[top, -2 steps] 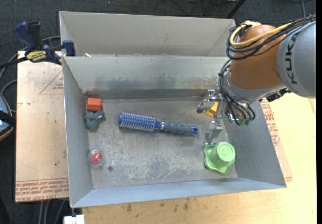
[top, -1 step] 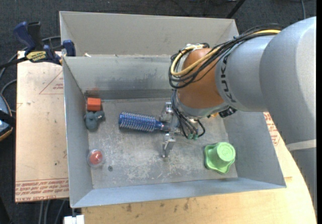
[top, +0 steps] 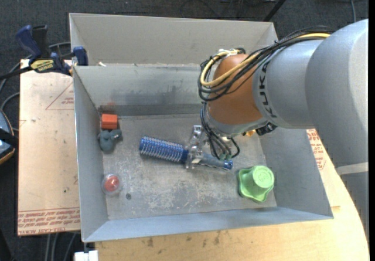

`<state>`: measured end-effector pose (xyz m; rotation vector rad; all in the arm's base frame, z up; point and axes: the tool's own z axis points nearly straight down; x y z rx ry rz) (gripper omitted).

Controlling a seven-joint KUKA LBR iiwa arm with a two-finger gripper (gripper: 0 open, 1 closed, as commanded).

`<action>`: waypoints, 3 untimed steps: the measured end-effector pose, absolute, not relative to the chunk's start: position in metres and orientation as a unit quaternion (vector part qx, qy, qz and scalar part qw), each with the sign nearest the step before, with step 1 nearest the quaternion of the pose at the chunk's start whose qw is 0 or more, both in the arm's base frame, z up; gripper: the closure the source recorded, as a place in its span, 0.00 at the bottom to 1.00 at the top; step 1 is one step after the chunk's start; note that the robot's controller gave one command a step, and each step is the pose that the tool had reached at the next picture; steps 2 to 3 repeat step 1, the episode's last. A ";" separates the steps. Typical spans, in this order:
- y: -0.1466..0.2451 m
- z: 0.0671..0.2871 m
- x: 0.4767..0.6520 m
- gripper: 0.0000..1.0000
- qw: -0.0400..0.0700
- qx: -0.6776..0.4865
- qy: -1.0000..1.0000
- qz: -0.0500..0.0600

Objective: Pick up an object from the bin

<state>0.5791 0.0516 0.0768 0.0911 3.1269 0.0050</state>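
Note:
A blue brush (top: 162, 149) with a spiral of blue bristles lies across the middle of the bin floor, its blue handle (top: 218, 164) pointing right. My gripper (top: 194, 148) is down at the floor, right at the spot where the bristles meet the handle. Its metal tip stands on the brush's neck and hides that part. The green ribbed cup (top: 256, 183) sits to the right of the gripper near the front wall.
An orange block (top: 109, 121) and a grey lump (top: 109, 140) lie by the left wall. A small clear ball with red inside (top: 111, 183) rests at the front left. The arm's orange cover and cables hang over the bin's right back part.

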 end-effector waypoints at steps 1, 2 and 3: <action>0.041 0.208 0.582 1.00 0.004 -0.075 0.997 0.000; 0.041 0.208 0.582 1.00 0.004 -0.075 0.997 0.000; 0.041 0.208 0.582 1.00 0.004 -0.075 0.997 0.000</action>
